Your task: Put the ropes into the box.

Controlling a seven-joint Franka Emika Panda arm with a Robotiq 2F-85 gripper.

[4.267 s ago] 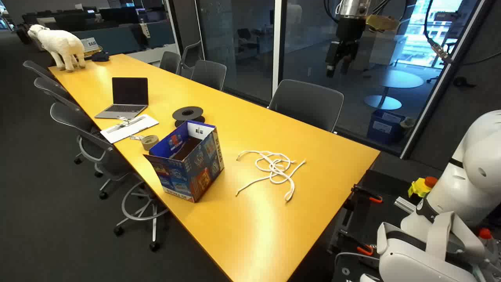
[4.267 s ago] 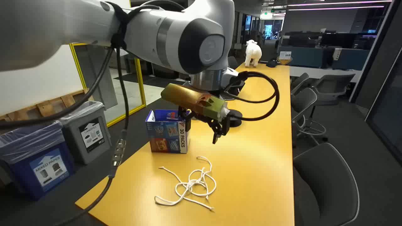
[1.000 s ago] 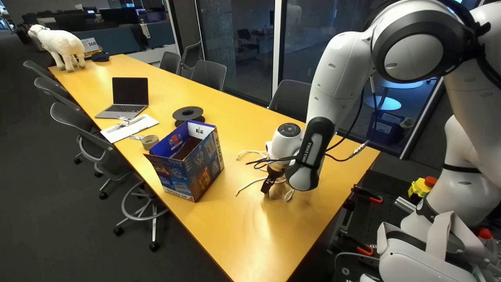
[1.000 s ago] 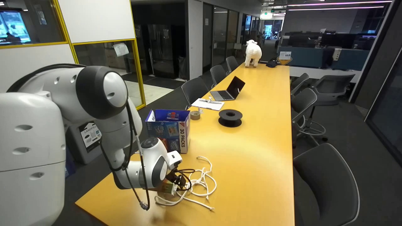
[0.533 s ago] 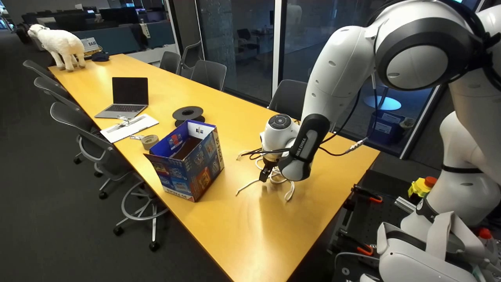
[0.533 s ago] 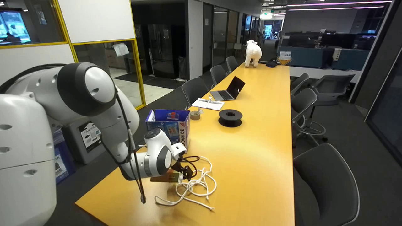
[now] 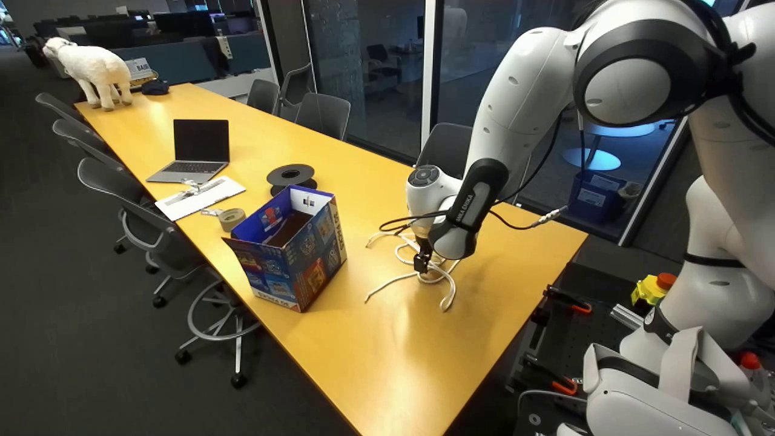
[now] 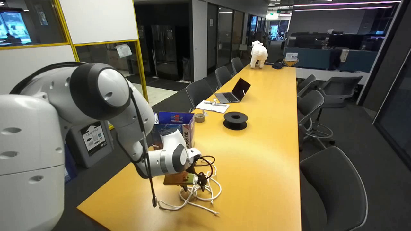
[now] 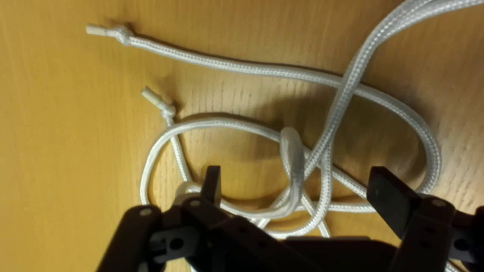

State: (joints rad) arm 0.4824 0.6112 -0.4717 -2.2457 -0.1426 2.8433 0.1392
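Observation:
The ropes (image 9: 234, 67) lie as a loose whitish tangle on the table, with knotted ends showing in the wrist view. My gripper (image 9: 296, 169) hangs right over them, open, its two black fingers spread wide. Several rope loops cross the gap between the fingers, but nothing is gripped. In both exterior views the gripper (image 7: 422, 263) points down just above the middle of the ropes (image 7: 447, 301); whether the tips touch the cords I cannot tell. The blue printed box (image 7: 303, 254) stands upright with its top open, apart from the ropes. My arm partly covers the box (image 8: 188, 133) in an exterior view.
Behind the box stands a black spool (image 7: 290, 175). A tape roll (image 7: 232, 219), a white clipboard (image 7: 200, 197) and an open laptop (image 7: 201, 148) sit farther along the yellow table (image 7: 375, 357). Chairs line both long sides, one dark chair (image 8: 334, 189) close by.
Earlier my gripper was raised high; it has come down to the table. Over the last second it has shifted over the middle of the tangle. Box and ropes look unmoved.

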